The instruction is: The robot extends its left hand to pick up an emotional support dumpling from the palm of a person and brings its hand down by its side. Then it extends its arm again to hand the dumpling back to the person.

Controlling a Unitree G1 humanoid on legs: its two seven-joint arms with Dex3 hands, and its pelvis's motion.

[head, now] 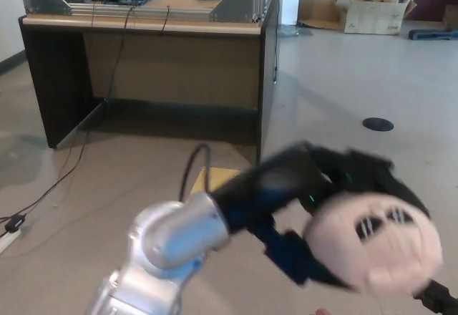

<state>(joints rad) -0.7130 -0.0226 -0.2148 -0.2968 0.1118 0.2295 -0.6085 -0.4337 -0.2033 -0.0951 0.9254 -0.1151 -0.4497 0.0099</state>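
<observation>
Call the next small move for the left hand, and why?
Probably swing back toward the robot and hold the grip. The left hand is closed around the dumpling, lifted in front of the robot and motion-blurred, and no receiving palm is clearly in view; only a sliver of something shows at the bottom edge, so releasing now looks premature.
</observation>
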